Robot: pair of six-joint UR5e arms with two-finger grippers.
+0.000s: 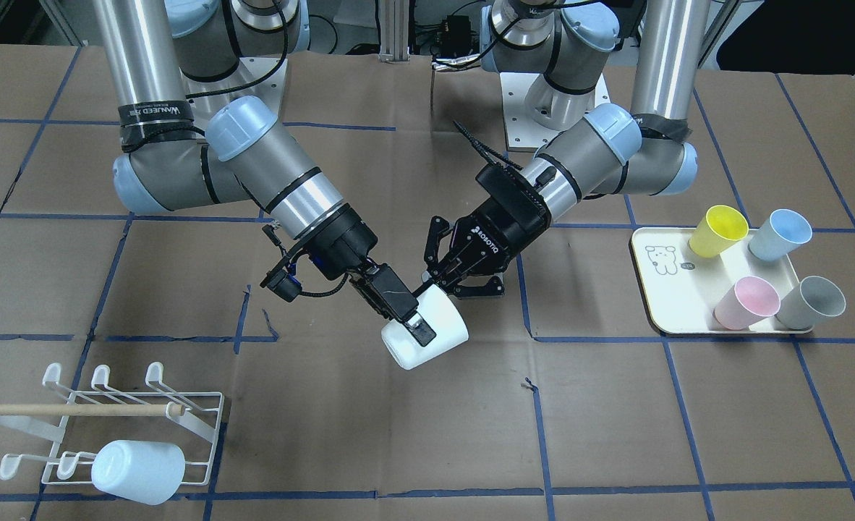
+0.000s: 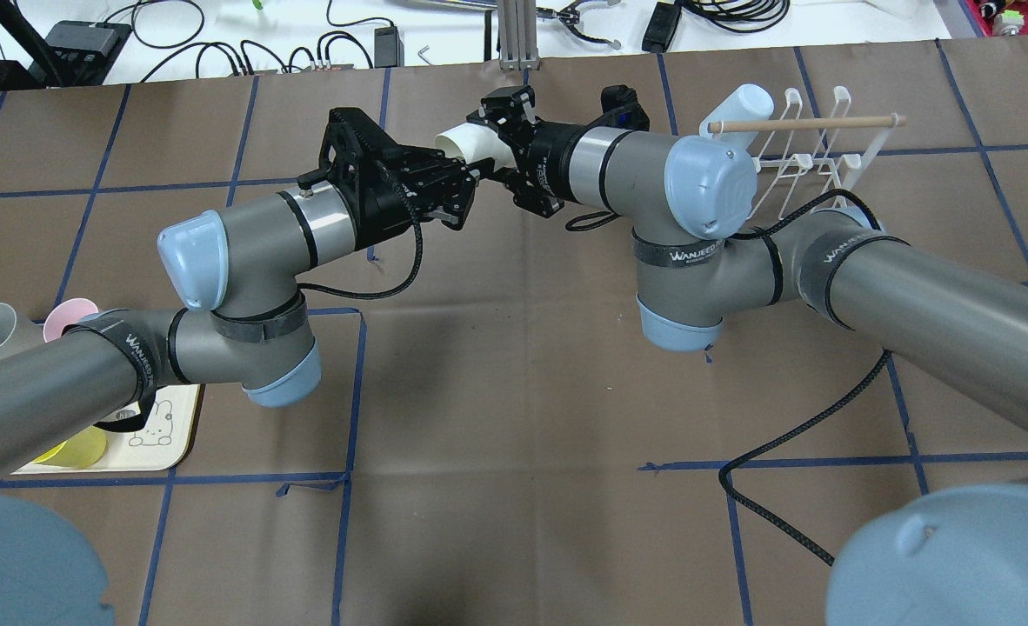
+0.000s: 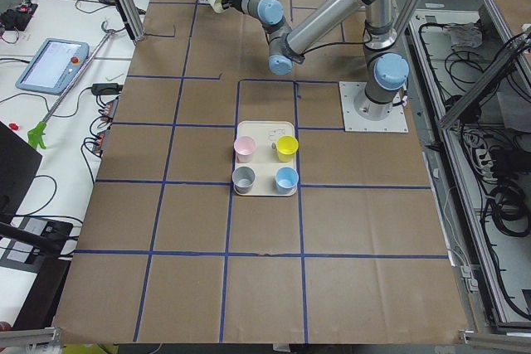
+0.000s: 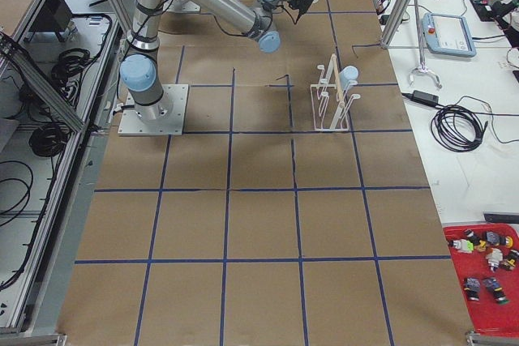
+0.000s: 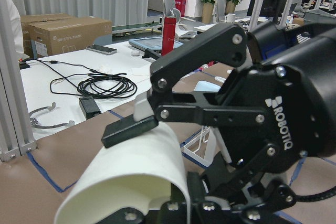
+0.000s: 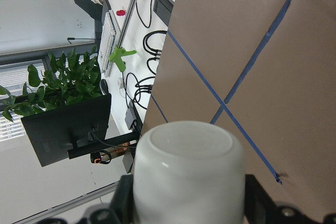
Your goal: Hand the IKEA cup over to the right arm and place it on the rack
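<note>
1. Nearest the operators' edge, the white wire rack (image 1: 145, 395) sits on the brown-paper table (image 1: 398, 449). Its long side runs across the front-facing view and its pegs are upturned. A pale wooden dowel (image 1: 73, 409) lies along it the same way, and a pale blue cup (image 1: 138, 472) hangs over a near-row peg
2. Over mid-table, the IKEA cup (image 1: 448, 329) is held off the surface between the two grippers. Its long axis lies tipped over rather than upright, with the closed base toward the operators' side and the mouth back toward the left gripper (image 1: 448, 284)
3. The cup is plain white and tapers to a rounded base
4. The right gripper (image 1: 417, 336) is closing across the cup's body. One black finger (image 1: 420, 329) is at its upper side, and the right wrist view shows fingers on both flanks
5. The left gripper carries white ROBOTIQ lettering on its black body. Its jaws are closed on the cup's wall at the mouth end
6. Off to the robot's left, a cream tray (image 1: 662, 304) printed with a line-drawn bear holds a yellow cup (image 1: 718, 230), a blue cup (image 1: 780, 234), a pink cup (image 1: 746, 302) and a grey cup (image 1: 811, 302). A small dark mark on the tray is too small to read
7. Farthest back, the black band on the right arm (image 1: 283, 174) reads WANJEED in white. The overhead view shows the same word on a band of the left arm (image 1: 586, 159)
</note>
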